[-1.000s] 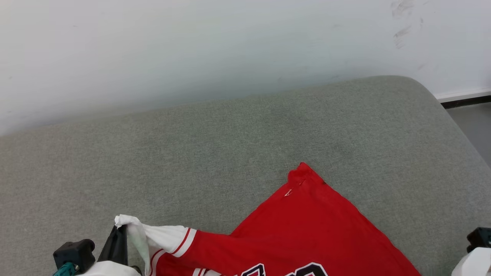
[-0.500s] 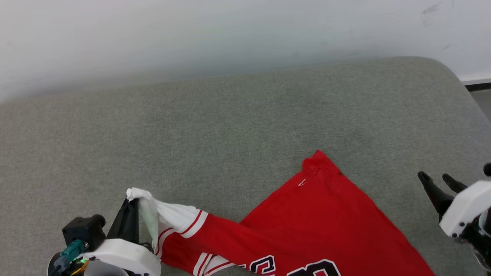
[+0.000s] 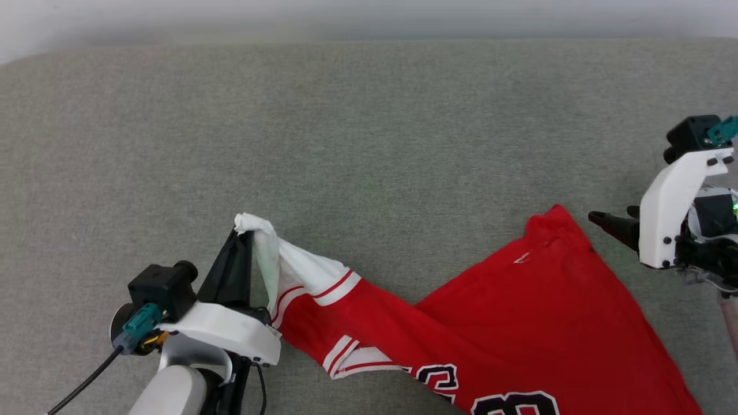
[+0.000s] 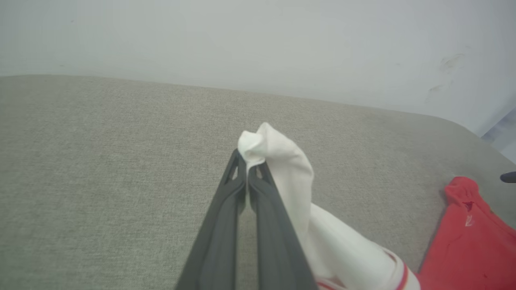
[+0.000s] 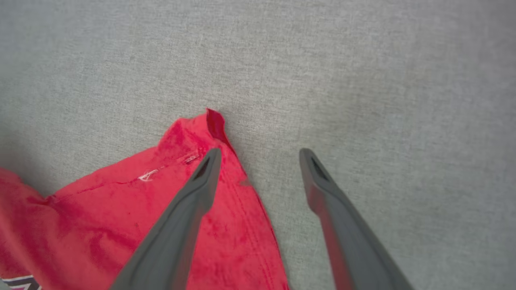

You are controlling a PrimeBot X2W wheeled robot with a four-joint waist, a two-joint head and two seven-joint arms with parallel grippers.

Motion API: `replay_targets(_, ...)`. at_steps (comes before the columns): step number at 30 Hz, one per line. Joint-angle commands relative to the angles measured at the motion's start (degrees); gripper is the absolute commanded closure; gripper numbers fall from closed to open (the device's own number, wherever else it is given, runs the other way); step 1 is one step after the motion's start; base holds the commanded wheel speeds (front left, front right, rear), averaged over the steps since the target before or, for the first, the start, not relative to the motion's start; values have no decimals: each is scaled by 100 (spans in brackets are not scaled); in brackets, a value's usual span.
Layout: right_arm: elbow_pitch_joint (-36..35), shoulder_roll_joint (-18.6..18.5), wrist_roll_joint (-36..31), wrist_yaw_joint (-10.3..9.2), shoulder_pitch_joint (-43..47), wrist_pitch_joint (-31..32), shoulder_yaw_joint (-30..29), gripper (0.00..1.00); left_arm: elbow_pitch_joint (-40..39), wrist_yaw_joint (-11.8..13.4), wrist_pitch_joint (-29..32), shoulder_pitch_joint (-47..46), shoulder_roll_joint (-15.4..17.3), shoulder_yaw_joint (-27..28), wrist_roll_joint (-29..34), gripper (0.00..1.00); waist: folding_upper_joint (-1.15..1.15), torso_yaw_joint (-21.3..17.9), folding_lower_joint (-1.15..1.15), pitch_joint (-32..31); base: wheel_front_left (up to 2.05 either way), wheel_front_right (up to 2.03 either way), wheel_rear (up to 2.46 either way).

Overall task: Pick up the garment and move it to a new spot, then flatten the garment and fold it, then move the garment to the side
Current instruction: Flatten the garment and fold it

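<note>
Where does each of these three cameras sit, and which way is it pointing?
Head view: on the head, looking down at the garment on the grey cushion; left gripper and right gripper show.
Left wrist view: on the left wrist, looking along its shut fingers, pinching the white sleeve, towards the wall.
Right wrist view: on the right wrist, looking between its open fingers at the garment's red corner.
All three share that corner.

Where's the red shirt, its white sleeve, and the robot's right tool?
red shirt (image 3: 536, 311), head view, on its red body.
white sleeve (image 4: 282, 165), left wrist view, on its bunched end.
right tool (image 5: 260, 152), right wrist view, midway between its open fingertips.
</note>
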Motion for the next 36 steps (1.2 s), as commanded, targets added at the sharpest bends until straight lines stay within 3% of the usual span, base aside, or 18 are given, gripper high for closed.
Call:
replay_targets(1,41,12,-59,-4,-102,64,63,0,20,-27,-52,-104,-23,-7,34,100,0,261,-1,266,0,0,0)
replay_targets(10,794,88,186,-3,-287,688,691,0,242,-137,-234,-421,-187,-126,44,100,0,522,-1,576,0,0,0)
replay_targets(11,884,88,219,-3,-251,760,767,33,272,-131,-250,-430,-192,-126,35,100,0,529,-1,586,0,0,0)
replay_targets(12,941,107,277,-3,-224,783,824,80,296,-139,-264,-438,-197,-128,27,100,0,535,-1,591,0,0,0)
replay_targets(13,992,120,316,-3,-204,803,880,100,321,-143,-276,-442,-201,-129,19,100,0,538,-1,590,0,0,0)
replay_targets(19,985,-10,502,-2,-381,610,1083,100,462,-175,-308,-408,-173,-108,-35,100,0,508,-1,477,0,0,0)
replay_targets(28,957,-305,366,-3,-799,-397,1147,100,562,-245,-77,-633,139,74,-150,100,0,270,-1,-267,0,0,0)
replay_targets(36,1434,-202,-30,-4,-1006,-1282,993,100,1125,-538,299,-1671,371,196,-292,100,0,16,-1,-1103,0,0,0)
